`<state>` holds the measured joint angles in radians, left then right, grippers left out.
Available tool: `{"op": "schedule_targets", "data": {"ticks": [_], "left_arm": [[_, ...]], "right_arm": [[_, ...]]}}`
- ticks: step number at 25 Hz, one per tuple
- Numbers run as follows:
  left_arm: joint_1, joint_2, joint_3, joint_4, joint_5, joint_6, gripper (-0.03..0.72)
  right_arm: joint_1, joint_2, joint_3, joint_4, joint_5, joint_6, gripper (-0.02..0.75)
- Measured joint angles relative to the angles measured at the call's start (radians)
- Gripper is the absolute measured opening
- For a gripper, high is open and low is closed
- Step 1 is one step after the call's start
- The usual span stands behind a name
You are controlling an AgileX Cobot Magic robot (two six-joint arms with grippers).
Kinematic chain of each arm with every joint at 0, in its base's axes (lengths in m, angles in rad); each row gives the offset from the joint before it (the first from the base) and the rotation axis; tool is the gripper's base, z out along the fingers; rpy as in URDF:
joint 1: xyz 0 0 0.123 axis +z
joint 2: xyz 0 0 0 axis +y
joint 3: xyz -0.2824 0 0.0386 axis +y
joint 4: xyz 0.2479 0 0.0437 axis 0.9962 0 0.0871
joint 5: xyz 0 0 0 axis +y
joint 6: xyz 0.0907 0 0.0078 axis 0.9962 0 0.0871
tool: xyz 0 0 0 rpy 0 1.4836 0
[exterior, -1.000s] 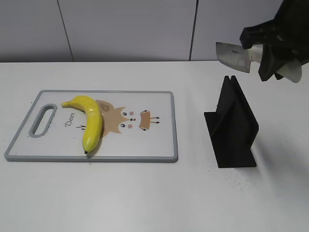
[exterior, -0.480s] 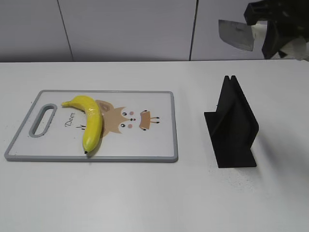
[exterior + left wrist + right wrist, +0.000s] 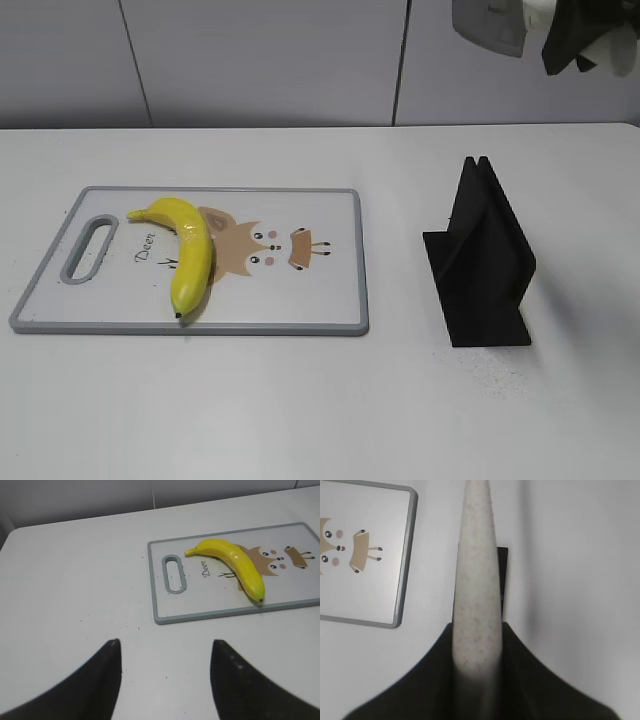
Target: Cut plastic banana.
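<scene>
Lying on board: banana [image 3: 187, 257] rests uncut on the left half of the cutting board [image 3: 330, 300], tip near, stem far-left.
Writing: "Deer" printed beside a cartoon deer [image 3: 262, 246]; small mark on blade unreadable.
Left gripper [image 3: 165, 672]: jaws spread wide, empty, near-left of the board.
Stand [image 3: 482, 262]: black, empty, right of board.
Right gripper [image 3: 476, 655]: clamped on the knife [image 3: 489, 24] handle.
Change: knife has risen clear of the stand, now high far-right; carrying it leftward to the banana likely follows.
</scene>
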<state>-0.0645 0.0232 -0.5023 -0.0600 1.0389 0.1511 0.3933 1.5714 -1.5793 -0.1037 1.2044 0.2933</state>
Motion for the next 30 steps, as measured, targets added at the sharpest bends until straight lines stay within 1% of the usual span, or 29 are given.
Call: {"op": "schedule_targets", "data": {"ticks": [7,11,17,20,23,27,30], "left_arm": [[0.0,0.0,0.0,0.0,0.0,0.0,0.5],[0.0,0.0,0.0,0.0,0.0,0.001,0.492],[0.0,0.055,-0.007,-0.012,-0.011,0.06,0.492],[0.0,0.105,-0.038,-0.021,-0.07,0.115,0.492],[0.0,0.182,-0.082,-0.034,-0.124,0.176,0.498],[0.0,0.328,-0.155,-0.076,-0.137,0.203,0.543],[0.0,0.448,-0.222,-0.106,-0.138,0.242,0.575]], "right_arm": [[0.0,0.0,-0.001,-0.004,0.001,-0.024,0.183],[0.0,0.0,-0.001,-0.005,0.001,-0.074,0.183],[0.0,0.0,-0.001,0.024,0.001,-0.293,0.183],[0.0,0.0,-0.001,0.031,-0.018,-0.394,0.183],[0.0,0.0,-0.001,0.07,-0.062,-0.522,0.183],[0.0,0.018,-0.001,0.18,-0.092,-0.694,0.183],[0.001,0.053,-0.001,0.209,-0.093,-0.767,0.183]]}}
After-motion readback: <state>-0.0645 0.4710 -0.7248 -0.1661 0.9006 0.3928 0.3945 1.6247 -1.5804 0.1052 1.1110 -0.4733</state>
